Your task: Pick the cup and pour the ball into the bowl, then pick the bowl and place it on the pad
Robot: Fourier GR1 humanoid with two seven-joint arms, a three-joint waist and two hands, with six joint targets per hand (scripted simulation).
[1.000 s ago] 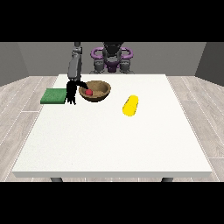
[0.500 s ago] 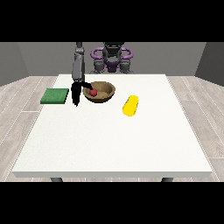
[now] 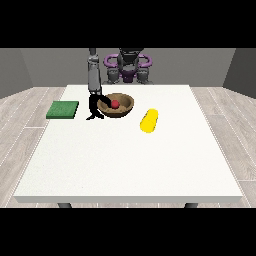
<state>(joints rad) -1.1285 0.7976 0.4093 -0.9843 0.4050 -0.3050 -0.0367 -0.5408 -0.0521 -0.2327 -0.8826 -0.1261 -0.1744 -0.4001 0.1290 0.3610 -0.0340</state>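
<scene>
Shifted rightward with the bowl (image 3: 116, 105), the robot hand (image 3: 95, 107) at the view's left grasps its left rim, arm reaching down. Red ball (image 3: 114, 104) sits inside; yellow cup (image 3: 148, 121) lies right, green pad (image 3: 63, 109) left, on the white surface (image 3: 130, 160).

Bowl (image 3: 118, 105) and hand (image 3: 95, 107) now farther from pad (image 3: 63, 109).

On the large white table (image 3: 125, 165), the round brown bowl (image 3: 124, 106) holds a small red ball (image 3: 114, 104), between a flat green pad (image 3: 63, 109) and a yellow cup (image 3: 148, 121) lying on its side.
</scene>
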